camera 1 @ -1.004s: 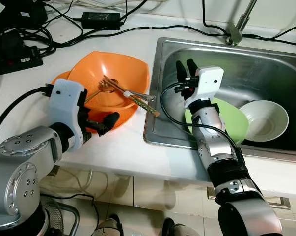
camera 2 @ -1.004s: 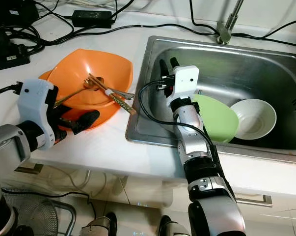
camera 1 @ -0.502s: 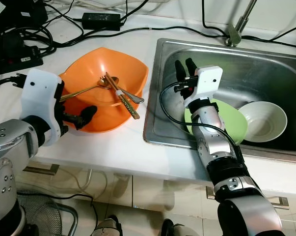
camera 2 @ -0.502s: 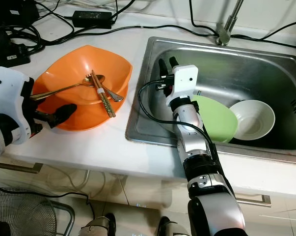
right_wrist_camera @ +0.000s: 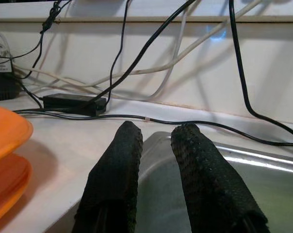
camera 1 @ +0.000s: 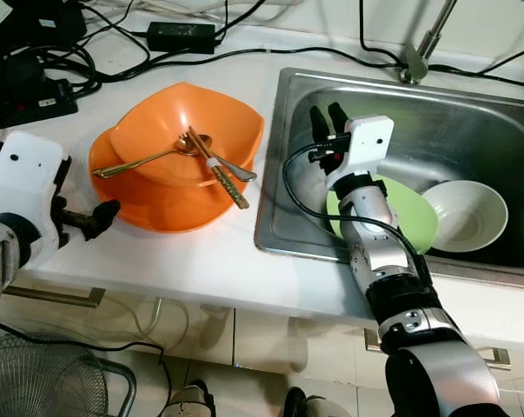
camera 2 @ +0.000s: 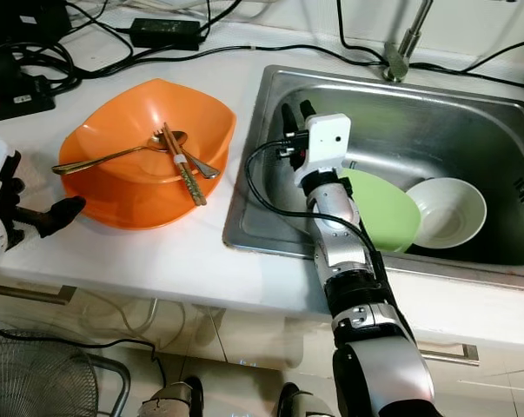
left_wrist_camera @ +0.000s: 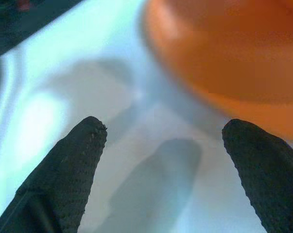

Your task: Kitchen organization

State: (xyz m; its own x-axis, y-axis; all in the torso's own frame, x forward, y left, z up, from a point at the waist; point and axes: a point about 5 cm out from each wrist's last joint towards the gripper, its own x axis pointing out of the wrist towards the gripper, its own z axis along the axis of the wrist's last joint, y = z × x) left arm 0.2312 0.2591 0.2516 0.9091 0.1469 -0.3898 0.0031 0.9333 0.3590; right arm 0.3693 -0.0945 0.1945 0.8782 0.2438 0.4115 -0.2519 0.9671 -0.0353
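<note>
Left jaws (camera 1: 105,211): apart and empty, held low over the bench (camera 1: 201,261) just left of the orange bowls, touching nothing.
Right jaws (camera 1: 328,122): nearly together with a narrow gap, empty, raised over the left part of the sink (camera 1: 470,104) and pointing away from me.
Orange bowls (camera 1: 170,178): two stacked on the bench, left of the sink.
Cutlery: a gold spoon (camera 1: 149,159), a pair of chopsticks (camera 1: 216,169) and a second, silver utensil lie across the upper bowl.
Green bowl (camera 1: 414,221): in the sink, near side, partly behind my right forearm.
White bowl (camera 1: 466,213): in the sink, touching the green bowl on its right.
Cables and power brick (camera 1: 179,36): far-left bench.
Progress (judgement): early to middle. Dishes are grouped but split between bench and sink; nothing is gripped.
Remaining (judgement): the orange stack and cutlery, plus both sink bowls, are probably unsorted.
</note>
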